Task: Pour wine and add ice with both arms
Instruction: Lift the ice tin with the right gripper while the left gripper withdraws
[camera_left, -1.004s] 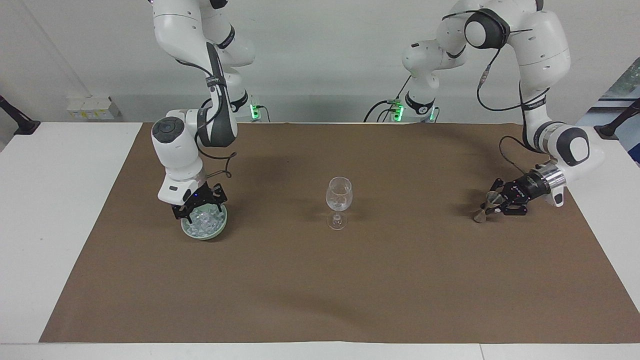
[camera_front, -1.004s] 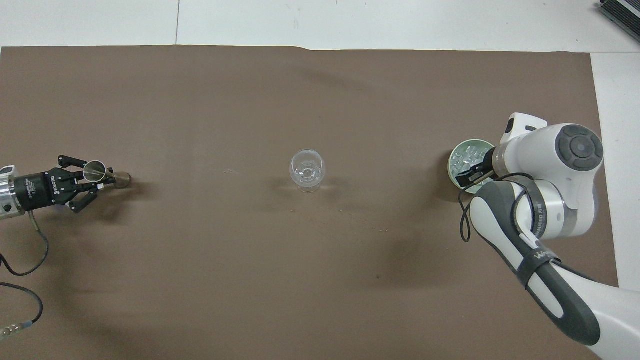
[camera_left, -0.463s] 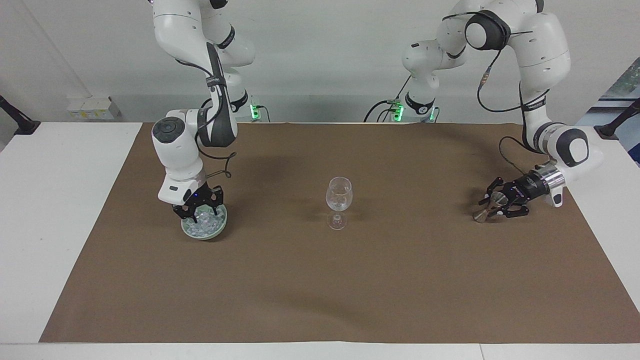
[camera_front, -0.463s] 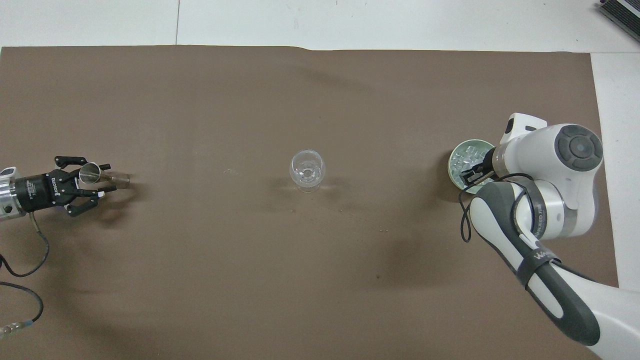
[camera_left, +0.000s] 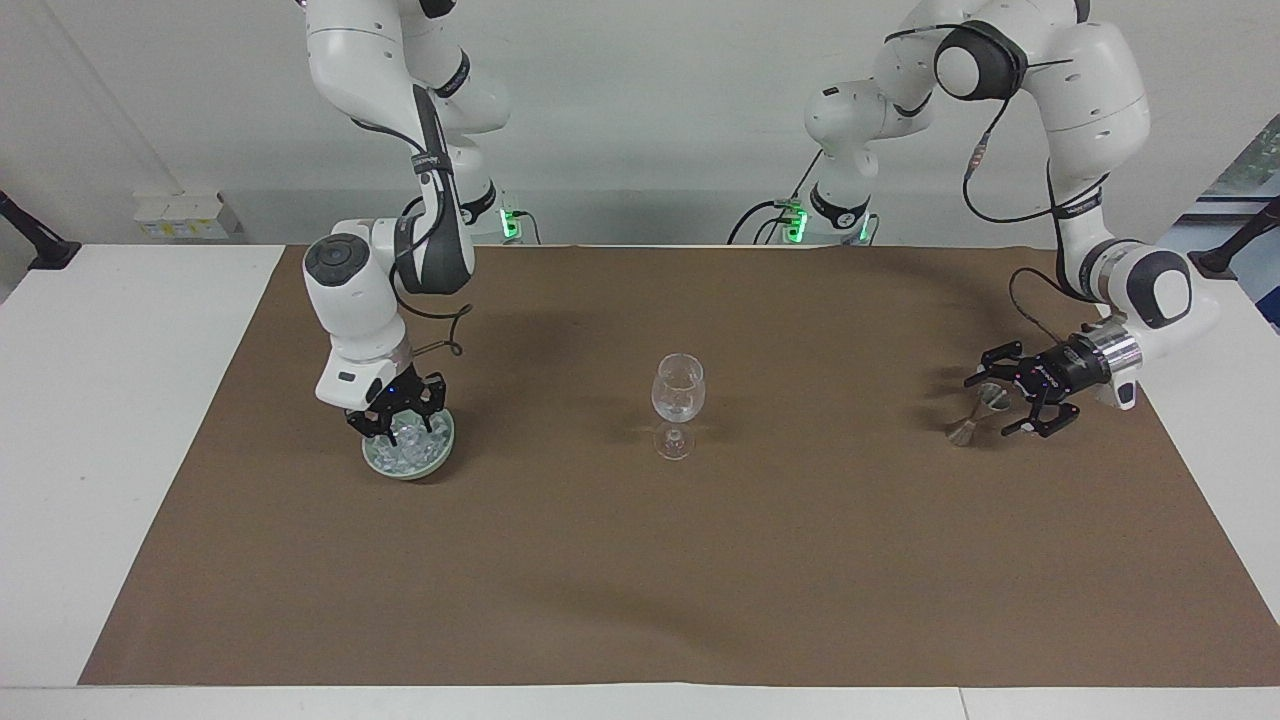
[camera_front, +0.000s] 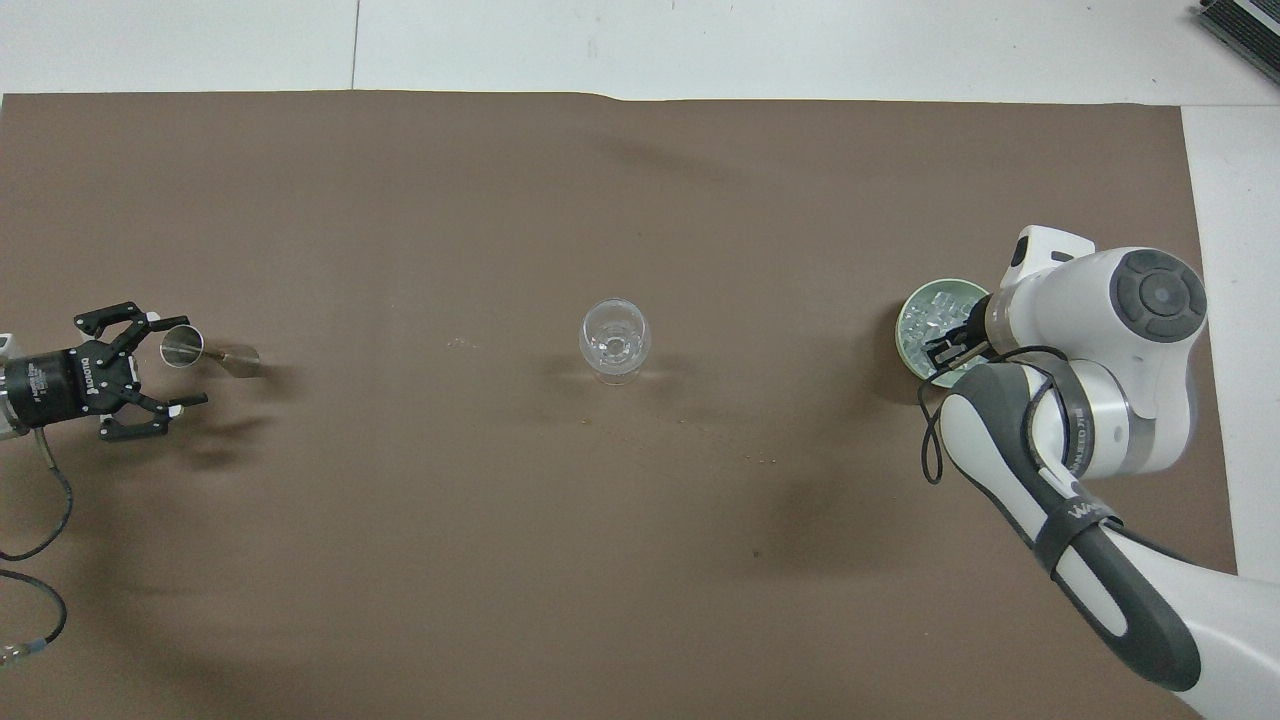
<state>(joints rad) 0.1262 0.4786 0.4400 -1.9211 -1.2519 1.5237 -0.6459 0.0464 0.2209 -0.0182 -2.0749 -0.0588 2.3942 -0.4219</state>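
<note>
A clear stemmed glass (camera_left: 678, 388) (camera_front: 614, 340) stands mid-mat. Toward the right arm's end sits a pale green bowl (camera_left: 443, 447) (camera_front: 903, 335) heaped with ice (camera_left: 405, 452) (camera_front: 930, 312). My right gripper (camera_left: 398, 428) (camera_front: 950, 345) is down in the ice, its arm covering part of the bowl from above. Toward the left arm's end a small metal jigger (camera_left: 975, 412) (camera_front: 205, 351) rests on the mat. My left gripper (camera_left: 990, 405) (camera_front: 178, 360) is open, its fingertips (camera_left: 1008, 431) spread to either side of the jigger's top and apart from it. Wine is out of view.
A brown mat (camera_left: 640, 560) covers most of the white table (camera_left: 110, 420). White boxes (camera_left: 185, 215) sit at the wall by the right arm's end. Black stands (camera_left: 35, 245) poke in at both table ends.
The left gripper has opened, let go of the jigger and drawn back toward its own end of the table. The right gripper's claw has narrowed in the bowl.
</note>
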